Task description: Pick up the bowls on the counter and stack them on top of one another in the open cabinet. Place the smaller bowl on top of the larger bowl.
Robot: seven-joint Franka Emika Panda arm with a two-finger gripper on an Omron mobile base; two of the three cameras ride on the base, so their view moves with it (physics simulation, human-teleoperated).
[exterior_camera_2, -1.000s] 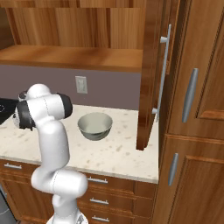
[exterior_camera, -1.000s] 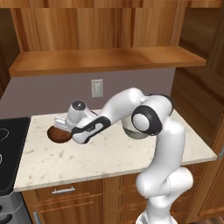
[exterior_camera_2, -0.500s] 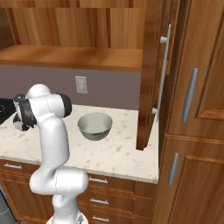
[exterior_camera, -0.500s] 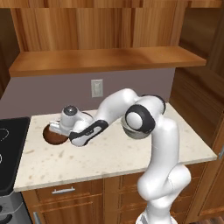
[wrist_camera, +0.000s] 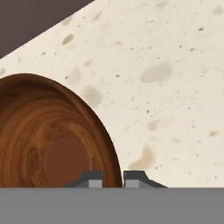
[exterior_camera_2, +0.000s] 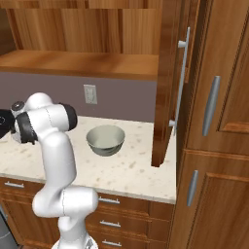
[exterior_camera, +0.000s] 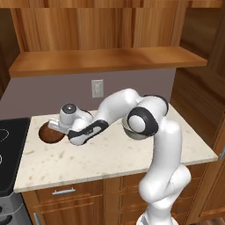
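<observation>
The claw (wrist_camera: 113,178) is pinching the rim of the brown bowl (wrist_camera: 48,144) on the counter (wrist_camera: 166,87), well apart from the grey-green bowl (exterior_camera_2: 105,139).

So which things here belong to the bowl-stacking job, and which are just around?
Job:
- small dark reddish-brown wooden bowl, rim pinched by the gripper
- larger pale grey-green glazed bowl
- beige speckled counter
- open wooden cabinet shelf

Around:
- black stovetop
- wall outlet
- lower drawers
</observation>
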